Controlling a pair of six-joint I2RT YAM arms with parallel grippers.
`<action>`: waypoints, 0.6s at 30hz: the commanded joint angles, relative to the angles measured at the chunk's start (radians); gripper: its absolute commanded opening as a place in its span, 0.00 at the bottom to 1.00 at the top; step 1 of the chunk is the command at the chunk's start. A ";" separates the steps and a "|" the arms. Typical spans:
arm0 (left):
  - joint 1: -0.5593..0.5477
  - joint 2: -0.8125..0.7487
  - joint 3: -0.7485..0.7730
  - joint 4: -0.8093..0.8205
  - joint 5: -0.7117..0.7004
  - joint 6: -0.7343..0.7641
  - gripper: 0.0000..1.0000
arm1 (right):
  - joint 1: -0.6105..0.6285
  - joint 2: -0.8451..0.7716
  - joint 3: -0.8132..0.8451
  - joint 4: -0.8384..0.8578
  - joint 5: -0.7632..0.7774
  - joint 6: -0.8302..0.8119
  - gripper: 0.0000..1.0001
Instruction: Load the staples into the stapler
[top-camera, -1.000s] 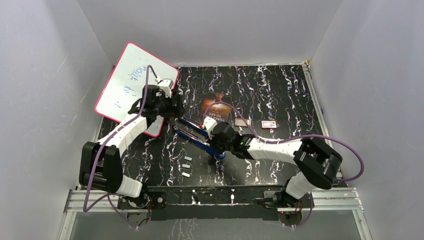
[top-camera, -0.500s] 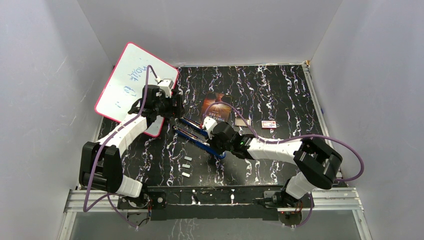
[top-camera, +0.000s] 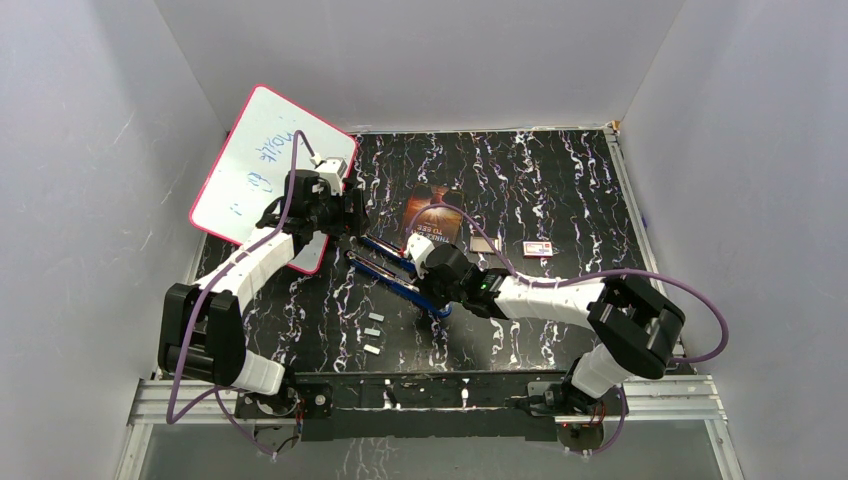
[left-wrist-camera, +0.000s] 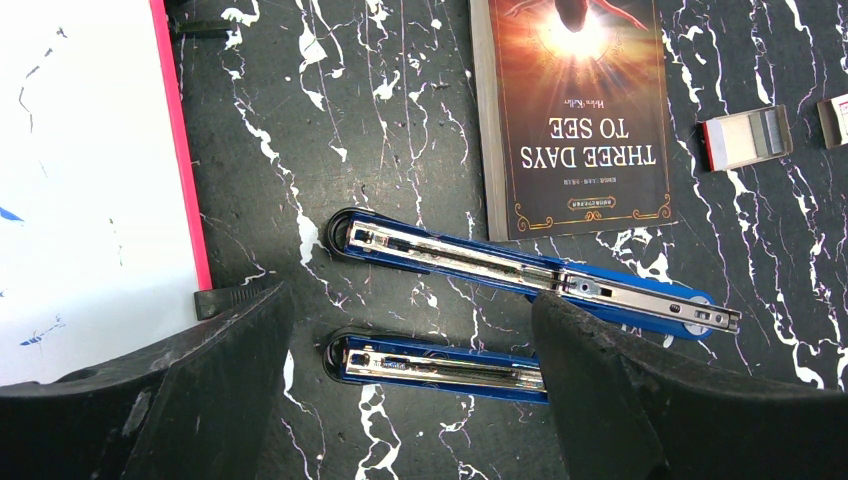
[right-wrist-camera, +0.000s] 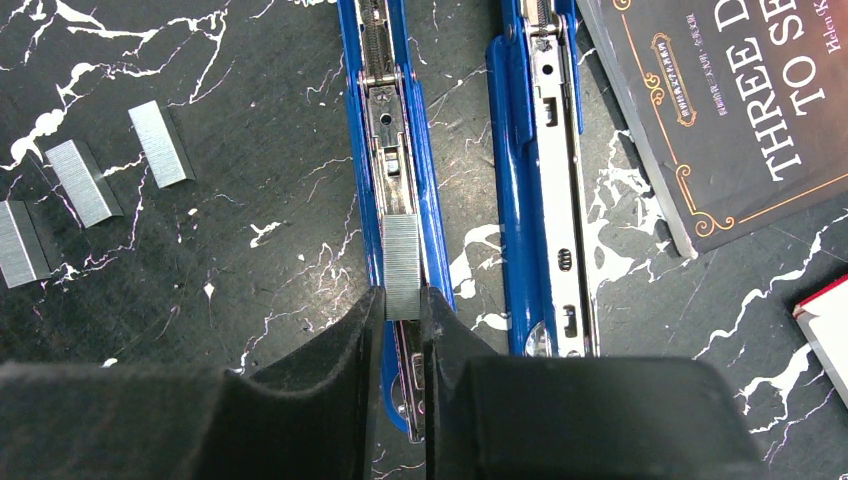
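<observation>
Right now the right gripper (right-wrist-camera: 403, 305) pinches a short, ribbed, silvery-grey strip of staples (right-wrist-camera: 402, 262), laid along the channel of the blue stapler (right-wrist-camera: 545, 180), which lies folded wide open on the table. Three loose strips (right-wrist-camera: 85, 183) lie nearby. The left gripper (left-wrist-camera: 410, 335) hangs spread wide above the stapler's other end.

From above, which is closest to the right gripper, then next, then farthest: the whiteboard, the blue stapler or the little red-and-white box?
1. Blue stapler, right under the right gripper holding staples.
2. Red-and-white box, off to the right.
3. Whiteboard, far left corner.
</observation>
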 joint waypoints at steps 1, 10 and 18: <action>0.002 -0.005 0.022 0.002 0.015 0.005 0.87 | 0.007 -0.036 0.017 -0.009 0.014 -0.015 0.27; 0.003 -0.007 0.021 0.002 0.016 0.005 0.87 | 0.007 -0.060 0.014 0.004 0.016 -0.019 0.32; 0.002 -0.007 0.021 0.002 0.016 0.005 0.87 | 0.007 -0.084 0.004 0.026 0.022 -0.018 0.32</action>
